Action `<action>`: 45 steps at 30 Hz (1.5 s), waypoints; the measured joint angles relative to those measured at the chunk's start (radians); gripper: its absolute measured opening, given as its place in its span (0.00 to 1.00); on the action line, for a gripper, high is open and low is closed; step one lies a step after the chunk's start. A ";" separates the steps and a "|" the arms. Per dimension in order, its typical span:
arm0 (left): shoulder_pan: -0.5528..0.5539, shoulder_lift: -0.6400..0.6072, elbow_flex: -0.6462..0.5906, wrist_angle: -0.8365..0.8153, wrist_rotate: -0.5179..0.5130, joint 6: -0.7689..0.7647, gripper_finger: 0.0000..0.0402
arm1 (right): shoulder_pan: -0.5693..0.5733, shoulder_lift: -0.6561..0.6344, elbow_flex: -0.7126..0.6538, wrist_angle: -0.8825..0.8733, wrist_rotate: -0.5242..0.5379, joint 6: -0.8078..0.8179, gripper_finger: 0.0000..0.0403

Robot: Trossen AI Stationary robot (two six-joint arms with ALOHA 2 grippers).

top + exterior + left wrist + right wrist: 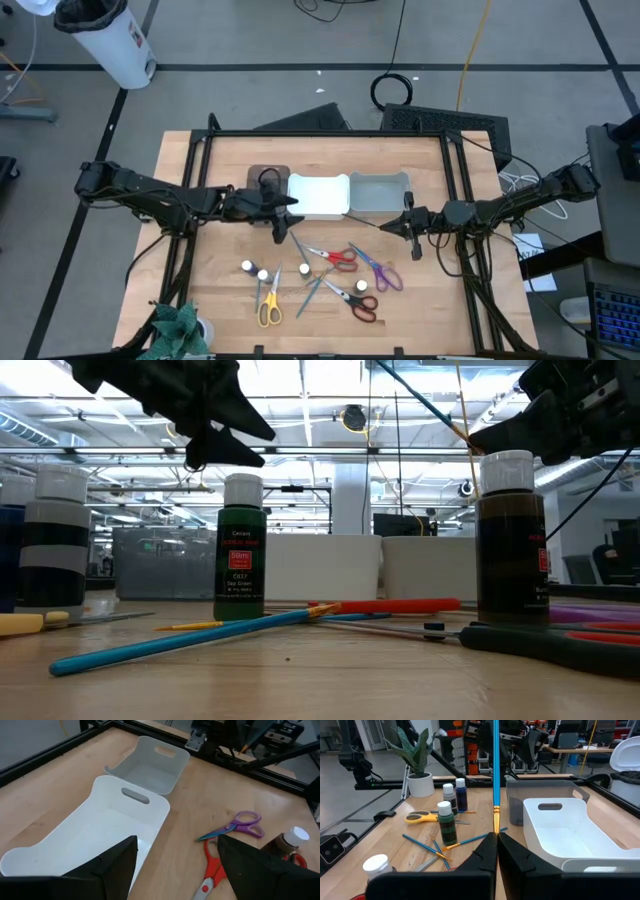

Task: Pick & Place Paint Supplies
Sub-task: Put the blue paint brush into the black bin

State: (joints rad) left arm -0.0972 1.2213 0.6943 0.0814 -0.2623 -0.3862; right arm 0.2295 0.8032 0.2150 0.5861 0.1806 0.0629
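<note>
Closest to the low camera: a long teal-handled paintbrush lying flat on the wooden desk, with black scissor handles at the frame's right edge and a green paint bottle with a white cap standing upright behind it.

Step in hand (judged): the right arm is holding a brush out for the left gripper to take. The right gripper has its fingers fully closed on a thin blue-handled paintbrush, pinched near the ferrule with the handle slanting up toward the left gripper. In the high view this gripper sits just in front of the grey rectangular bin, above the desk.

Left gripper hovers at the near rim of the white rectangular plastic bin, fingers spread wide and holding nothing.

Still loose on the desk: red-handled scissors, purple-handled scissors, yellow-handled scissors, black-handled scissors, white-capped bottles and more brushes near them.

Next move (judged): bring the left gripper to the brush handle, close it there, then part the right fingers.
</note>
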 joint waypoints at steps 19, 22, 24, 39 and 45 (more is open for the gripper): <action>-0.004 0.000 0.000 0.019 0.002 0.001 0.70 | 0.000 0.000 0.000 0.000 0.000 0.000 0.00; -0.008 0.000 0.000 0.063 0.032 0.022 0.70 | 0.000 0.000 0.000 0.000 0.000 0.001 0.00; -0.017 0.000 0.000 0.093 0.058 0.041 0.70 | 0.000 0.000 0.000 -0.003 0.000 0.001 0.00; -0.075 0.126 0.000 0.476 0.101 0.183 0.70 | -0.001 0.036 0.000 -0.012 0.001 0.038 0.00; -0.049 0.218 0.040 0.524 0.104 0.182 0.70 | -0.001 0.136 0.000 0.024 0.000 0.081 0.00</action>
State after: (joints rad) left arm -0.1458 1.4395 0.7340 0.6052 -0.1585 -0.2040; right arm 0.2287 0.9393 0.2150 0.6097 0.1810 0.1437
